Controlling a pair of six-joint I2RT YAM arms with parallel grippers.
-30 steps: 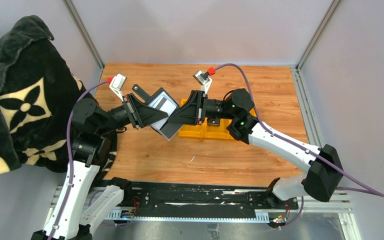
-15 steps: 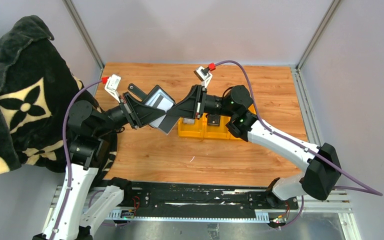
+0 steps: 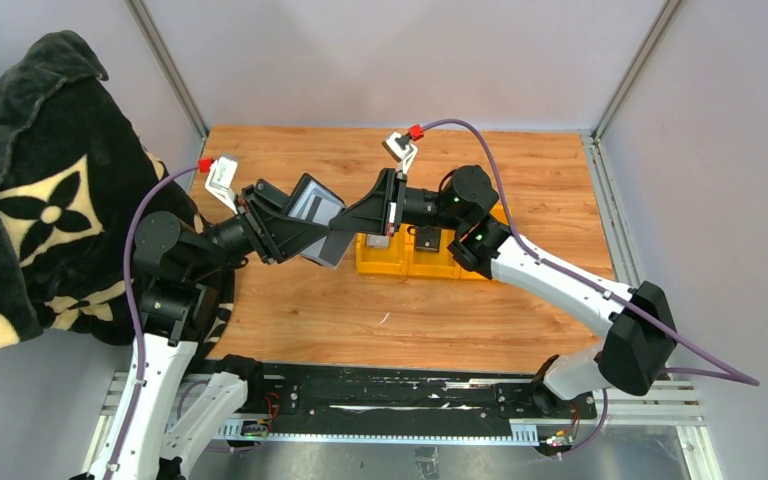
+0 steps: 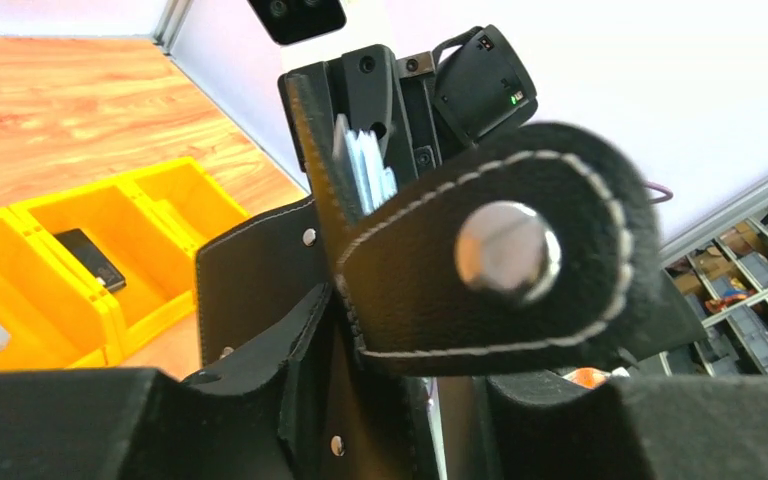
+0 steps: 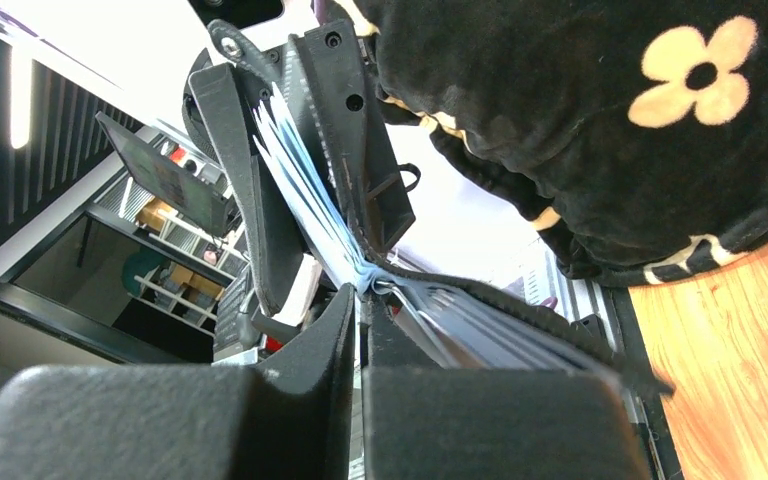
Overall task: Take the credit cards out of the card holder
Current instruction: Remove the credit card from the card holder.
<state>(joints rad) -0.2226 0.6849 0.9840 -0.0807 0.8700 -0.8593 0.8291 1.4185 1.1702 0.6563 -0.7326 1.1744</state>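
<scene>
The left gripper (image 3: 300, 228) was part open around the card holder (image 3: 326, 247), while the right gripper held it in the air above the table (image 3: 290, 320), just left of the yellow bins (image 3: 430, 262). The right gripper (image 3: 352, 221) met it from the opposite side, its fingers (image 5: 310, 340) pressed together on the edge of the credit cards (image 5: 295, 180), which fanned out of the open holder. The strap tab (image 4: 500, 260), with its metal snap, hung loose in front of the left wrist camera.
</scene>
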